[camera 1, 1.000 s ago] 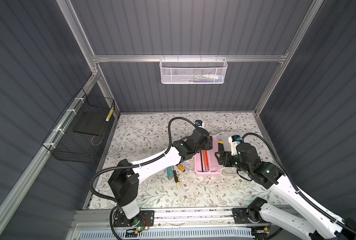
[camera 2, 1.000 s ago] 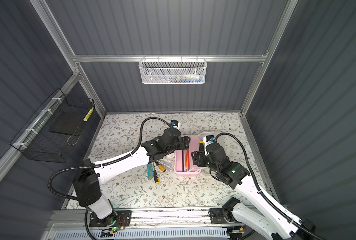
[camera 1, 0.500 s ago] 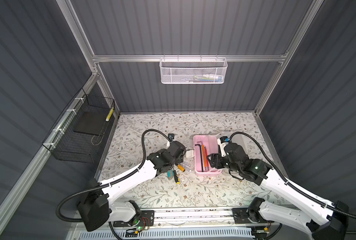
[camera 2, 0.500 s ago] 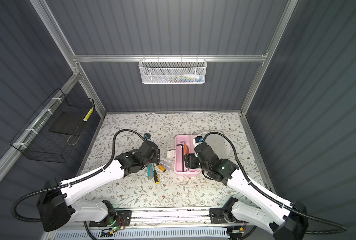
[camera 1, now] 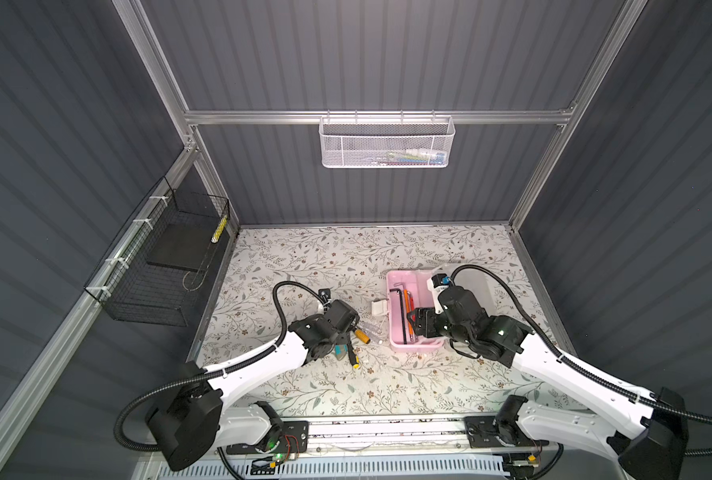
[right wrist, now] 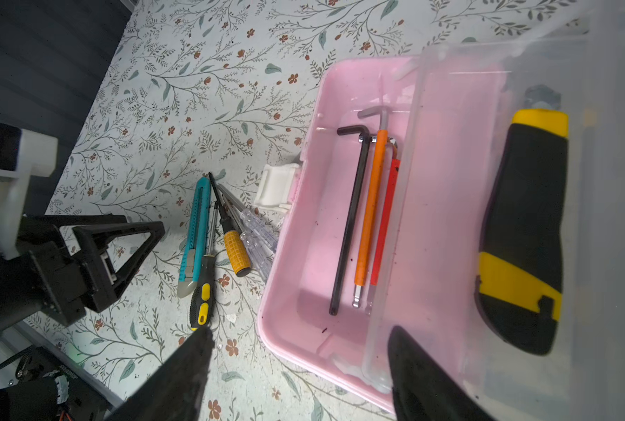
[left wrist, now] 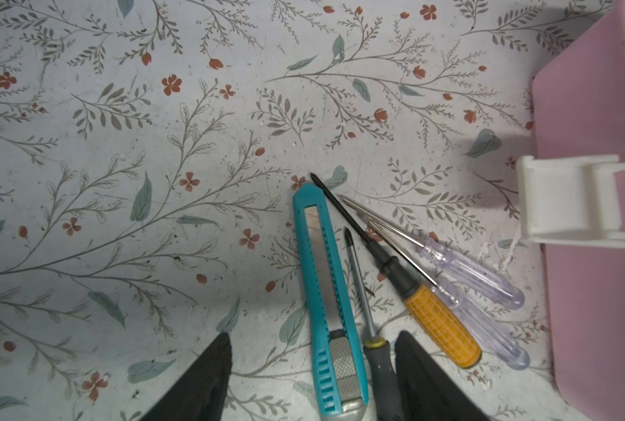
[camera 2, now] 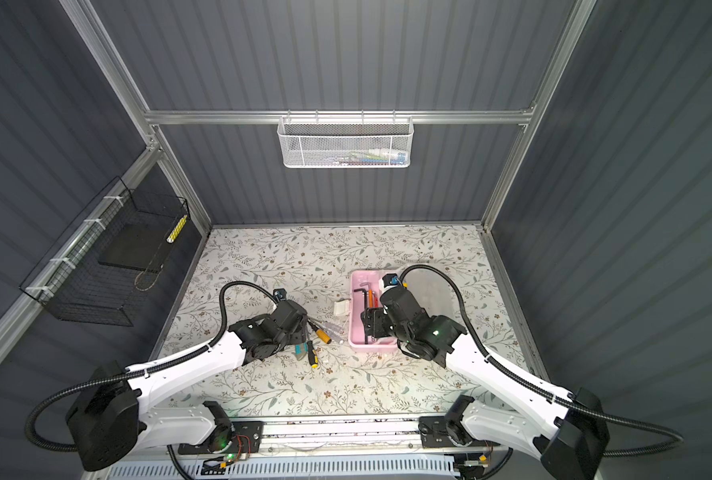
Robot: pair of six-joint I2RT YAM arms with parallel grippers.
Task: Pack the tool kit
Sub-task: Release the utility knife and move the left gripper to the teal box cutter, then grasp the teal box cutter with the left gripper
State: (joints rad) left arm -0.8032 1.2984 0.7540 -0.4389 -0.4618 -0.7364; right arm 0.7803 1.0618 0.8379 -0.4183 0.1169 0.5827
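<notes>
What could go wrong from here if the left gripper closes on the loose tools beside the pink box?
The left gripper, open, straddles both the teal knife and the grey-handled screwdriver, lying side by side; closing may catch both.
The right gripper hangs open over the near end of the pink box, so the delivering arm might bump it.
The white latch juts out toward those two tools and could snag one being carried.
</notes>
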